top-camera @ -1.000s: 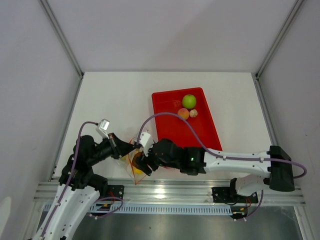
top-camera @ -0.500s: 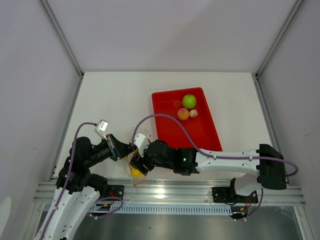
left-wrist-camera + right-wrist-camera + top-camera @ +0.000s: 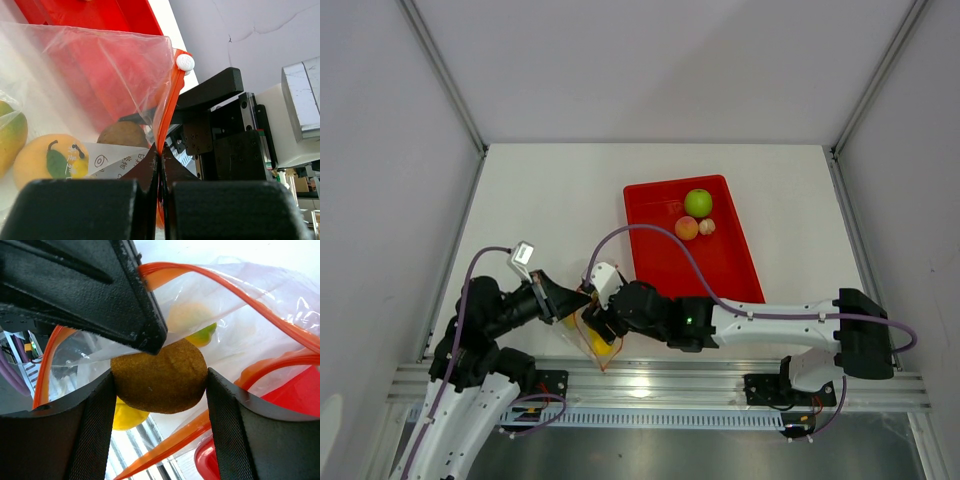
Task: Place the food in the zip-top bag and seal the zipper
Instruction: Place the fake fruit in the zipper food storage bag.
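Observation:
My left gripper (image 3: 161, 160) is shut on the zipper (image 3: 169, 107), the orange-red strip of the clear zip-top bag (image 3: 592, 338), and holds its mouth up. My right gripper (image 3: 161, 374) is shut on a brown round piece of food (image 3: 160, 375) and sits inside the bag's mouth, between the two zipper strips (image 3: 240, 295). An orange (image 3: 50, 160), a mango (image 3: 10, 132) and a yellow piece (image 3: 127, 415) lie in the bag. A green apple (image 3: 698, 203), a peach (image 3: 687, 228) and a small beige piece (image 3: 707, 226) rest in the red tray (image 3: 665, 265).
The bag hangs close to the table's near edge, just above the aluminium rail (image 3: 650, 385). The red tray stands right of the bag, its near left corner beside my right wrist. Both arms crowd together over the bag.
My right gripper has moved a little with the brown piece, still in the bag's mouth. The bag and my left gripper are about where they were.

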